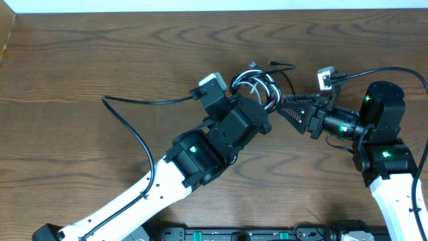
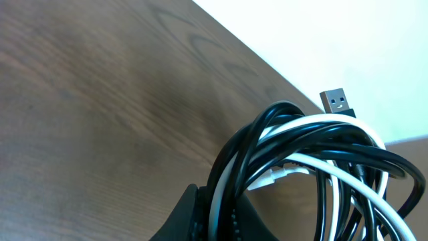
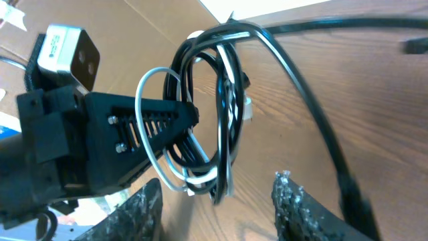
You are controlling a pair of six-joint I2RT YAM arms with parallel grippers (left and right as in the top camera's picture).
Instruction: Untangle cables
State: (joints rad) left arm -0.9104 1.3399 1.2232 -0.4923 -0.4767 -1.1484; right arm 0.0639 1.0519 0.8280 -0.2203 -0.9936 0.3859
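The wooden table (image 1: pixel 100 53) fills the scene. The left gripper (image 1: pixel 266 106) is clamped on the cables (image 1: pixel 257 88), a black-and-white coil held over the table's middle, towards the far side. Just to its right, the right gripper (image 3: pixel 215 204) has its jaws apart, the coil's lower edge hanging between them. A black USB plug (image 2: pixel 336 102) juts from the coil.

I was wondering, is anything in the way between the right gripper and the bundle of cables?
Nothing visible is in the way: the open right gripper faces the cables directly. The left gripper clamps the bundle from the side, and a loose black end trails past one finger.
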